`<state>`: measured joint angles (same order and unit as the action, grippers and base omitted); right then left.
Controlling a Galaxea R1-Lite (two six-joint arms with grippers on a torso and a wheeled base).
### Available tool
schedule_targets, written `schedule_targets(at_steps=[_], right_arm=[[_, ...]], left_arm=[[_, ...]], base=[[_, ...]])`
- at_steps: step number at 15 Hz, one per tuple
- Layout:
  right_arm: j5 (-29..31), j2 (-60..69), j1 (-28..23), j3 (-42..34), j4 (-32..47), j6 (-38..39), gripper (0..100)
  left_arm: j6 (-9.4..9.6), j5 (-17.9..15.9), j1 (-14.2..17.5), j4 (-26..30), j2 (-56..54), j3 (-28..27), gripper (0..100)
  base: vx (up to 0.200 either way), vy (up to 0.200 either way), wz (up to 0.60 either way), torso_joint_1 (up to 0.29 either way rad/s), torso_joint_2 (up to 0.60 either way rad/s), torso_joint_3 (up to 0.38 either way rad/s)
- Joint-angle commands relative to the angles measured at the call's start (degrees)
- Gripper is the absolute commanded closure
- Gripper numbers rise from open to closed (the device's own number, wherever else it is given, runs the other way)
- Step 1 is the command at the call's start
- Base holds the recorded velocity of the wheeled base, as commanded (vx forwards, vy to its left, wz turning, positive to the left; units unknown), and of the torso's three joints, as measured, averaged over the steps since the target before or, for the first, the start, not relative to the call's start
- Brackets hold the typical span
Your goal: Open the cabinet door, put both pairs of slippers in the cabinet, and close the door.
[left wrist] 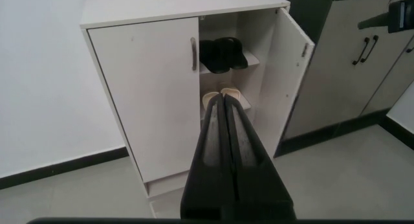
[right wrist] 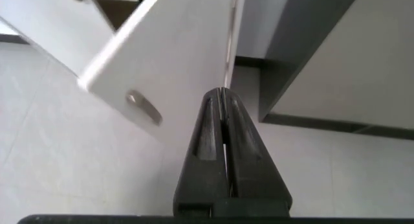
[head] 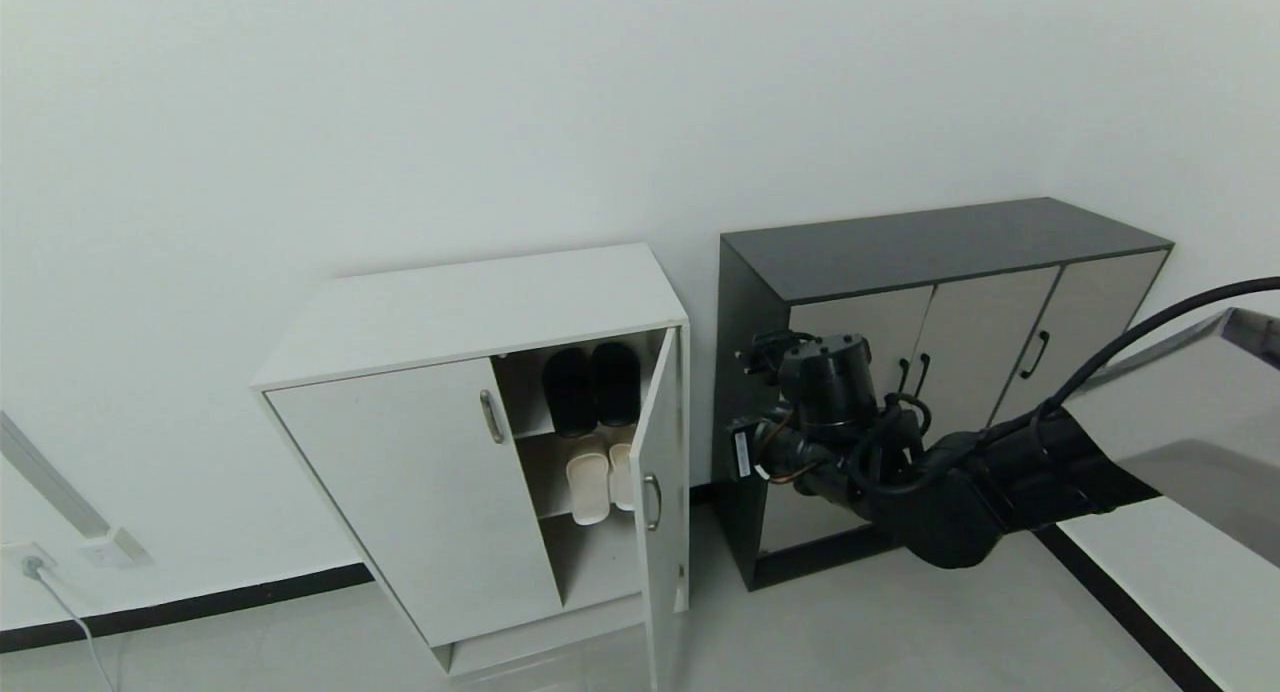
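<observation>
Black slippers (head: 590, 387) lie on the upper shelf (head: 530, 436) of the white wooden cabinet (head: 420, 472), cream slippers (head: 598, 477) below — its door (head: 665, 422) stands open. Left gripper (left wrist: 224, 101) and right gripper (right wrist: 223, 94): fingers pressed together.

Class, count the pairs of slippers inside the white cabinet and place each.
2. The pair of black slippers lies on the upper shelf of the white cabinet; the pair of cream slippers lies on the shelf below. The half-open door may hide more.
</observation>
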<state>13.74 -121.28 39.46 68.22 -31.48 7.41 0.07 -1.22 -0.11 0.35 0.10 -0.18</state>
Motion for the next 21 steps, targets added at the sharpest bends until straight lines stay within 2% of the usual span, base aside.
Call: schedule_targets(at_steps=[1, 4, 10, 13, 16, 18, 21], right_arm=[[0.0, 0.9, 0.3, -0.7, -0.1, 0.0, 100], [0.0, 0.8, 0.6, -1.0, -0.1, 0.1, 100], [-2.2, 1.0, 1.5, -3.8, -2.7, 0.0, 100], [-2.1, 1.8, 1.5, -4.5, -3.1, 0.0, 100], [-2.9, 5.0, 1.4, -9.2, -3.9, -1.6, 100], [-7.3, 8.4, 1.1, -14.7, -3.9, -2.7, 100], [-7.8, 10.1, 0.5, -18.7, -4.0, -3.3, 100]], left_arm=[[0.01, 0.0, -0.1, 0.0, 0.0, 0.0, 100], [0.01, 0.0, 0.0, 0.0, 0.0, 0.0, 100], [0.01, 0.0, 0.0, 0.0, 0.0, 0.0, 100], [-0.07, 0.0, 0.0, 0.0, 0.0, 0.0, 100], [0.01, 0.0, -0.1, 0.0, 0.0, 0.0, 100], [0.1, 0.0, 0.0, 0.0, 0.0, 0.0, 100], [0.1, 0.0, 0.0, 0.1, 0.0, 0.0, 100]], base=[[0.0, 0.0, 0.0, 0.0, 0.0, 0.0], [0.0, 0.0, 0.0, 0.0, 0.0, 0.0], [0.0, 0.0, 0.6, 0.001, 0.0, 0.001], [0.0, 0.0, 0.0, 0.0, 0.0, 0.0], [0.0, 0.0, 0.0, 0.0, 0.0, 0.0], [0.0, 0.0, 0.0, 0.0, 0.0, 0.0], [0.067, 0.0, 0.0, 0.002, 0.0, 0.001]])
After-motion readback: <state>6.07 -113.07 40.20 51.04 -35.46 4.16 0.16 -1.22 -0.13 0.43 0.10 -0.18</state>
